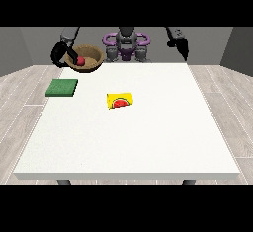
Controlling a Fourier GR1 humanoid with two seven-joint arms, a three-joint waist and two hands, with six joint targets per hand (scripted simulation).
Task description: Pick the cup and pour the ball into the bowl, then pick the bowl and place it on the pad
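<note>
front view: bowl with red ball inside, held raised at the view's left hand, fingers apparently curled on its rim; green pad lies on the surface just below, toward the camera; yellow cup tipped over mid-surface.

Fingers of hand at view's left too small to read beside bowl; table legs mostly hidden.

One bowl, one ball, one pad, one cup
</note>
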